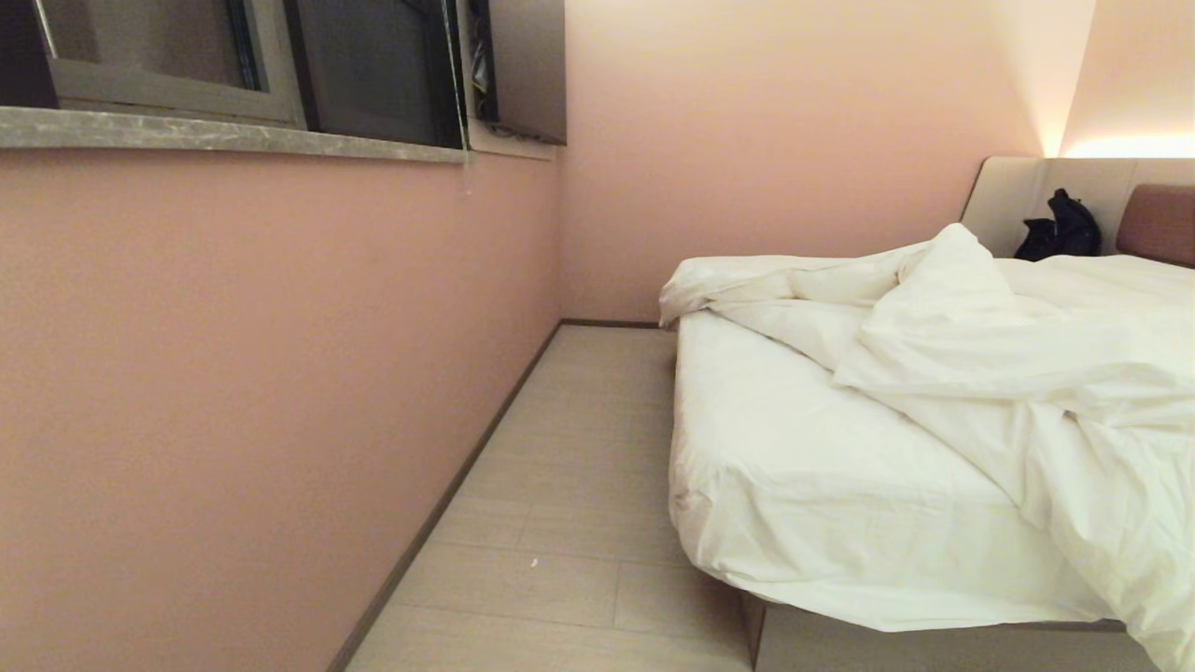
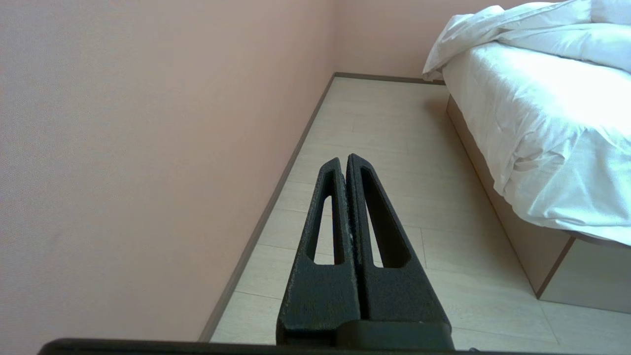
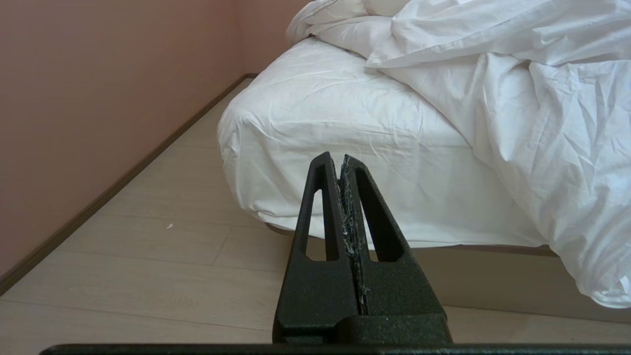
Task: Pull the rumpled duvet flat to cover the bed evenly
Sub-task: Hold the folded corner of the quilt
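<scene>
Black and pressed together, the left gripper and right gripper hung empty short of the bed. Beyond its bare near corner, the duvet lay bunched across the bed toward the headboard.

Left end effector and right end effector — matte black, grainy, tapered fingers with long slots

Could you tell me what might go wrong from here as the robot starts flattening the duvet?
The duvet is bunched and folded over itself, so a pull may drag only one layer. One end hangs over the bed edge near the floor, so it could slide off.
</scene>
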